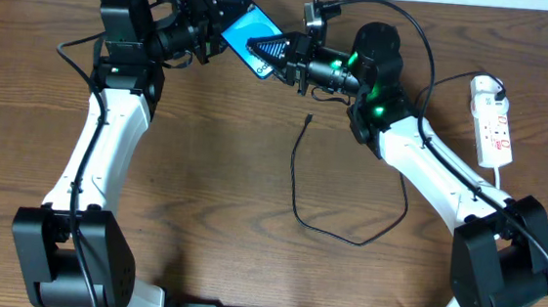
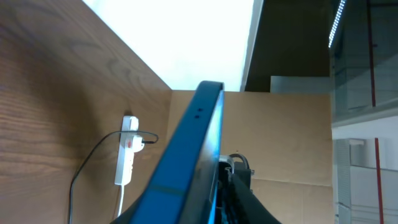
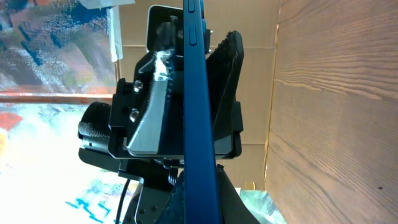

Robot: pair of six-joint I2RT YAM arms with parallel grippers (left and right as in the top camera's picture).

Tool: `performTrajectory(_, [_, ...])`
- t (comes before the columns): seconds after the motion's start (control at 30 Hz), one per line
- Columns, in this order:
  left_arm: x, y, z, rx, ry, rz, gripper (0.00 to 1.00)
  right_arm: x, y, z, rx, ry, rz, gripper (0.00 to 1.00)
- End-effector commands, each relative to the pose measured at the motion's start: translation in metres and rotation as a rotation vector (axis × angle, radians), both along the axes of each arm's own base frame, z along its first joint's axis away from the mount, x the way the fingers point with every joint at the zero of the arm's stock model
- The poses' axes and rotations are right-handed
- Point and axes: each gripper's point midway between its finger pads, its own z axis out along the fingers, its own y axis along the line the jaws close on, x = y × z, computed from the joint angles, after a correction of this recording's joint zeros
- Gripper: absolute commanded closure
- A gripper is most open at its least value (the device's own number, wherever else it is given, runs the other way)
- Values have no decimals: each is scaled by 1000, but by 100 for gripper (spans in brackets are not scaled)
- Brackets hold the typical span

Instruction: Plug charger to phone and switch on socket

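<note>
With my left hand [image 1: 209, 33] still closing and only my right hand [image 1: 270, 53] clamped on the phone [image 1: 241, 19] above the desk [image 1: 204, 168], a mistimed release could twist or drop it.

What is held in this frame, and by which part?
The phone, off the table: the left gripper is closing on one end, a jaw to each face; the right gripper holds the opposite end.

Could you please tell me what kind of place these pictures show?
Probably a robotics lab or test bench, not a home: the left arm and right arm stand at a wooden table, both reaching the phone, and plain cardboard panels wall it off.
</note>
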Motion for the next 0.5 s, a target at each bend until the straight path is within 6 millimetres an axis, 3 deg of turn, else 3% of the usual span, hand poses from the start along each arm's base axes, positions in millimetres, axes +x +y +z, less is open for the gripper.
performTrajectory(0.0, [-7, -8, 24, 2, -70, -40, 75, -19, 17, -8, -7, 20, 73, 99])
performTrajectory(0.33, [-9, -13, 24, 2, -70, -50, 76, -20, 21, -7, -2, 41, 63, 99])
performTrajectory(0.47, [-9, -13, 24, 15, -91, -52, 92, -20, 21, -7, -2, 42, 62, 99])
